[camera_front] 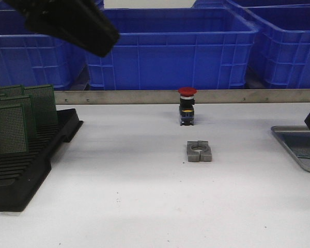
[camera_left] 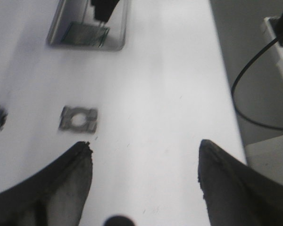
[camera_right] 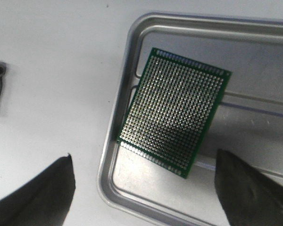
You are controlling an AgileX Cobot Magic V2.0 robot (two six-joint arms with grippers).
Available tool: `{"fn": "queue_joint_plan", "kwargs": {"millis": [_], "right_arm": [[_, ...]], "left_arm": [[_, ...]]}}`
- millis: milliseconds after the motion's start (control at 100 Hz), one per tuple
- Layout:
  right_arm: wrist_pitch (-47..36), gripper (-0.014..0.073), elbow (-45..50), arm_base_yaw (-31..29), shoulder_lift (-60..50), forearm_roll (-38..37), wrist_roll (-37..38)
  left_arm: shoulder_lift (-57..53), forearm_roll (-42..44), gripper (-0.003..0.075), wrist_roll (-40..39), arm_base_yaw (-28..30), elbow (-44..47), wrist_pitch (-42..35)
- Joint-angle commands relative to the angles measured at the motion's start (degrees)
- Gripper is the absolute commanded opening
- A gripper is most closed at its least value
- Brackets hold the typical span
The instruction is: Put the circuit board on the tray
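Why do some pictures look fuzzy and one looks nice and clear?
Right wrist view: the circuit board in the tray is sharp, every little hole showing. Left wrist view: smeary blur, so the grey metal block looks soft, and the white table is washed out by bright light. Front view: the left arm's dark shape at the top is out of focus, while the red button is fairly clear.

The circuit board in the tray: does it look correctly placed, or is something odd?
The circuit board lies in the tray but askew: it is rotated against the tray's sides, and one corner sits at the rim. Both grippers are open and clear of it.
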Motion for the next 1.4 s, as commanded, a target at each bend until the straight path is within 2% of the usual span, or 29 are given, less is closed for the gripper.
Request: {"fn": "queue_joint_plan", "kwargs": {"millis": [0, 210, 350, 640, 830, 900, 970, 1150, 1260, 1390], "right_arm": [[0.89, 0.062, -1.53, -0.36, -2.22, 1.09, -0.13], [0.12, 0.062, -1.53, -0.36, -2.22, 1.09, -0.13], [0.12, 0.062, -1.53, -0.36, -2.22, 1.09, -0.13], [0.39, 0.062, -1.53, -0.36, -2.22, 1.09, -0.13], [0.45, 0.062, -1.53, -0.36, -2.22, 1.09, -0.13], [0.45, 0.062, -1.53, -0.36, -2.22, 1.09, -0.13], [0.45, 0.062, -1.53, -0.36, -2.22, 1.09, -0.13], [1.19, 0.062, -1.53, -0.36, -2.22, 1.09, -0.13], [2.68, 0.062, -1.53, -0.36, -2.22, 1.09, -0.13], [3.01, 0.062, -1.53, -0.36, -2.76, 1.09, -0.13]], "left_arm": [[-2.24, 1.57, 0.0451, -0.59, 3.24, -1.72, -0.3], [-2.01, 17.74, 0.0451, -0.59, 9.1, -1.72, -2.57], [-1.2, 24.47, 0.0451, -0.69, 10.82, -1.72, -5.43], [3.01, 28.6, 0.0451, -3.94, 11.5, -1.72, -10.67], [5.86, 28.49, 0.044, -3.91, 11.5, -1.72, -9.54], [6.54, 28.49, 0.0393, -3.91, 11.5, -1.72, -9.0], [7.08, 27.94, 0.0303, -3.91, 11.5, -1.72, -8.11], [7.14, 27.73, -0.0013, -3.91, 11.5, -1.72, -7.99], [7.14, 27.64, -0.002, -3.91, 11.5, -1.84, -7.05], [7.04, 26.25, -0.002, -3.91, 11.5, -4.34, -1.6]]}}
